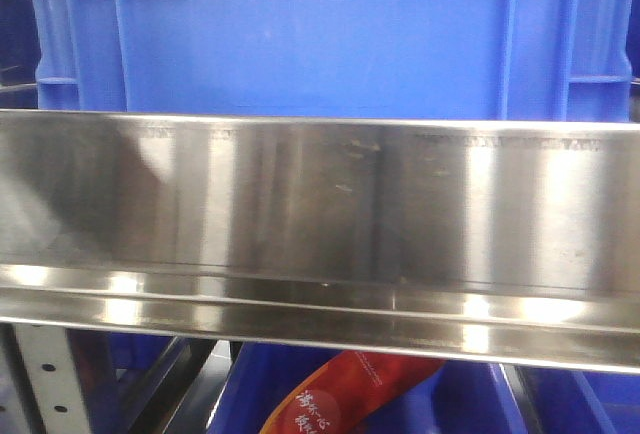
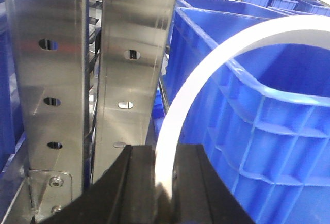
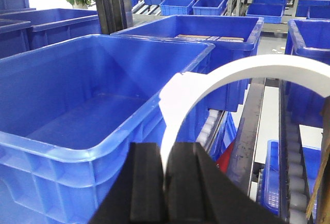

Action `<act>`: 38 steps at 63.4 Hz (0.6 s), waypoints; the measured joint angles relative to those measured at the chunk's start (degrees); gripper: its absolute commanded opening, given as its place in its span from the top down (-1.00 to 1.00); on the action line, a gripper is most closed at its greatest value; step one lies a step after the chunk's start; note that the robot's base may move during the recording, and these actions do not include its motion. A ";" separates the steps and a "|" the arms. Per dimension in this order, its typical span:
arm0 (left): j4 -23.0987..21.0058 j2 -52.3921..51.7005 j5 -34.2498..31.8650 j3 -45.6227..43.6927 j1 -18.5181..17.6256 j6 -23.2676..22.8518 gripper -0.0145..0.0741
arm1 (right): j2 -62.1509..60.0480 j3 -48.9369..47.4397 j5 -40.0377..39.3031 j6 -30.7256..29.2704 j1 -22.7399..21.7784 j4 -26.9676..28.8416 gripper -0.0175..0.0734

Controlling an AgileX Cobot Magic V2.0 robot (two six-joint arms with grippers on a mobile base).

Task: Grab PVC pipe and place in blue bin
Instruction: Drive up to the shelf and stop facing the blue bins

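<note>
Plainly, the PVC pipe [image 2: 169, 131] is a smooth, white, slightly translucent band bent into a wide arc; in the left wrist view it rises from between the black left fingers [image 2: 144, 164], which are closed tight against its sides, and curves off to the right above the rim of the blue bin [image 2: 268, 131]; perforated steel uprights [image 2: 51, 69] stand just to the left. In the right wrist view the PVC pipe [image 3: 268, 65] likewise climbs out of the right fingers [image 3: 149, 164], clamped on its lower end, and sweeps rightward beside the near corner of the blue bin [image 3: 77, 154]; I cannot tell whether both views show one piece. From the front, a brushed steel rail [image 1: 320, 204] crosses before a blue bin [image 1: 300, 34]; a red packet [image 1: 340, 394] lies below it.
</note>
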 measured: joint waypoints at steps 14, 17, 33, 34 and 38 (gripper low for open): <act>0.00 0.00 0.00 0.00 0.00 0.00 0.92 | 0.00 0.00 0.00 0.00 0.00 0.00 0.99; 0.00 0.00 0.00 0.00 0.00 0.00 0.92 | 0.00 0.00 0.00 0.00 0.00 0.00 0.99; 0.00 0.00 0.00 0.00 0.00 0.00 0.92 | 0.00 0.00 0.00 0.00 0.00 0.00 0.99; 0.00 0.00 0.00 0.00 0.00 0.00 0.92 | 0.00 0.00 0.00 0.00 0.00 0.00 0.99; 0.00 0.00 0.00 0.00 0.00 0.00 0.92 | 0.00 0.00 0.00 0.00 0.00 0.00 0.99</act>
